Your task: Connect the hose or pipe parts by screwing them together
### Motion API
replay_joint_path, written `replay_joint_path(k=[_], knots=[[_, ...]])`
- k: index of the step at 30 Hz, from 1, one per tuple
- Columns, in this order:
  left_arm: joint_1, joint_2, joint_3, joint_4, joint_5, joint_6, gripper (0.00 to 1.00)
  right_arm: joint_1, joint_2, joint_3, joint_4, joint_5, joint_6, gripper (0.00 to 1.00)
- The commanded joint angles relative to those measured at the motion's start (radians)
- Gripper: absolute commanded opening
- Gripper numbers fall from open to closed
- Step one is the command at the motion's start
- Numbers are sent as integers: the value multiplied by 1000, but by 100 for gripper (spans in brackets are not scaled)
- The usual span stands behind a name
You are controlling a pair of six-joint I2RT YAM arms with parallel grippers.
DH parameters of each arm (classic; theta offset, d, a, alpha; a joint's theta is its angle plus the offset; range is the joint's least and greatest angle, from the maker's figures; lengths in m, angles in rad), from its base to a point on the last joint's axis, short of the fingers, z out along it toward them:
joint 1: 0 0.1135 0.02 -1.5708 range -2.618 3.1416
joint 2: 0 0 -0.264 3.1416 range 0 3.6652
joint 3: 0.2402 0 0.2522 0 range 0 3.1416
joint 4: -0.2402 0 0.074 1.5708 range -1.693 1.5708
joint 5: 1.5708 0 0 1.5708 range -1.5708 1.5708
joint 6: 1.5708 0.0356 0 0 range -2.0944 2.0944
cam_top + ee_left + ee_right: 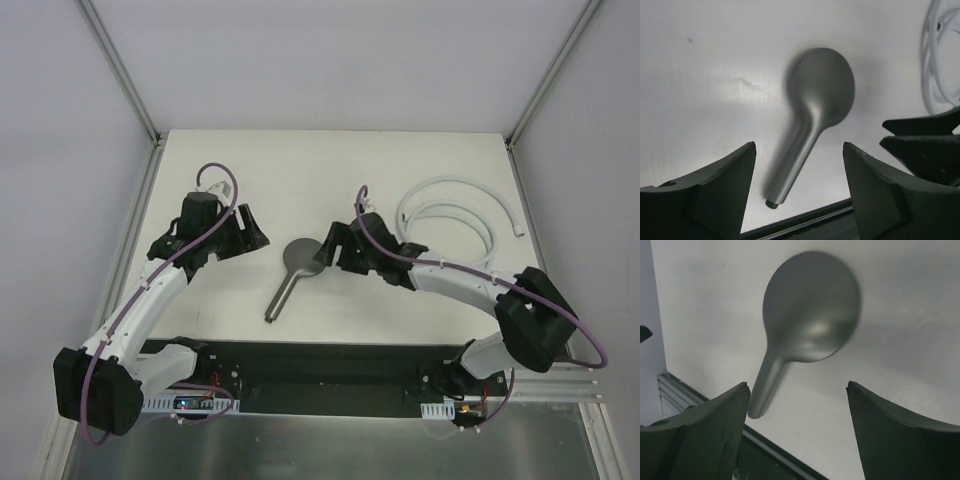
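Note:
A dark grey shower head (pixel 300 255) lies flat on the white table, its round head toward the back and its straight handle (pixel 278 300) pointing at the near edge. Left of the head, my left gripper (pixel 258 238) stands open and holds nothing. In the left wrist view the shower head (pixel 822 92) lies beyond the gripper (pixel 799 145), untouched. My right gripper (pixel 327 248) is open just right of the head. From the right wrist the shower head (pixel 810 305) lies ahead of the gripper (pixel 797 385). The pale coiled hose (pixel 460 215) rests at the back right, apart from both grippers.
A black base rail (pixel 330 365) runs along the table's near edge just past the handle's tip. Metal frame posts (pixel 125 75) rise at the table's back corners. In the left wrist view the right gripper's dark fingers (pixel 925 145) show at the right, with the hose (pixel 940 60) behind them.

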Motion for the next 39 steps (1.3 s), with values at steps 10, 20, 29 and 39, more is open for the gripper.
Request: replay_joint_path(k=[10,20,29,39], knots=[[126,-170,-164,-63,53,-35,78,295,213,-105,564,196,310,83],[138,-190,-141,-83,51,-17,80,339,410,-76,725,289,301,84],[143,-196,-173,-85,97,-43,79,315,557,-67,918,257,350,68],[154,-93,-196,-88,148,-50,75,261,542,-145,981,284,377,25]])
